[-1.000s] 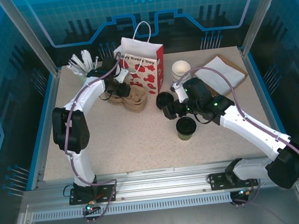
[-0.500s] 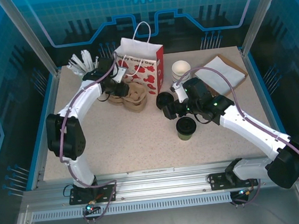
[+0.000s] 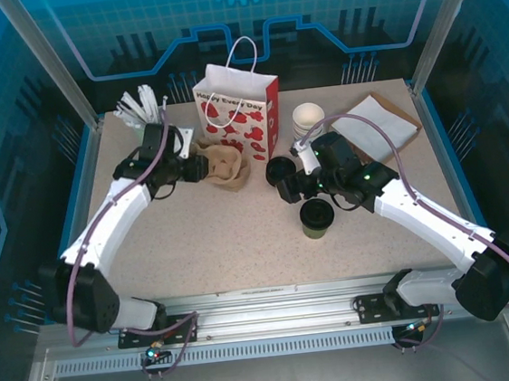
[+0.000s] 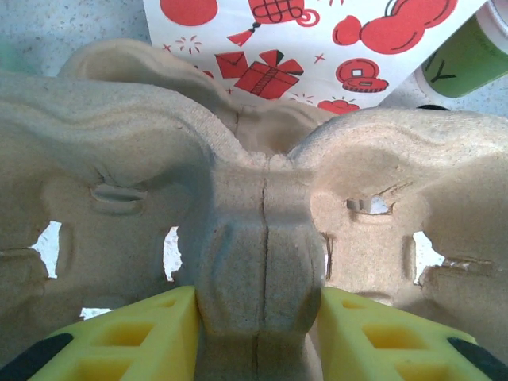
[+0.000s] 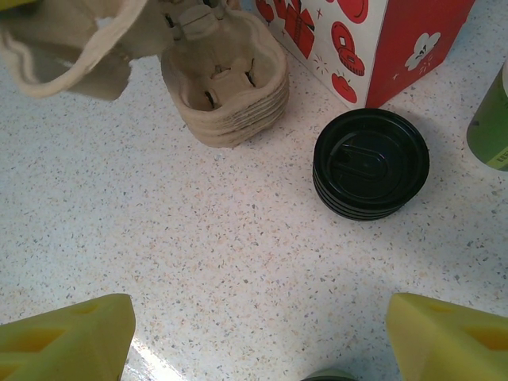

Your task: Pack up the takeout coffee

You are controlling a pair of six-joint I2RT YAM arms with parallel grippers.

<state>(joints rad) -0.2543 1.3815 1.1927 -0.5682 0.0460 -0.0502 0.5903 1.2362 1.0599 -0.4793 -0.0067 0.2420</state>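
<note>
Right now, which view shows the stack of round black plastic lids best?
Right wrist: the stack of round black plastic lids sits whole and close, seen from above, rims countable. Top external shows it small and dark, without detail.

The takeout coffee [image 3: 317,218] is a small green cup with a black lid on. It stands upright, in front of the red-and-white bag [image 3: 239,110], well apart from it.

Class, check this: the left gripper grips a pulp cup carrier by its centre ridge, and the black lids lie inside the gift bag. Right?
No. The black lids lie on the table beside the gift bag, as the right wrist view shows; the rest holds.
</note>
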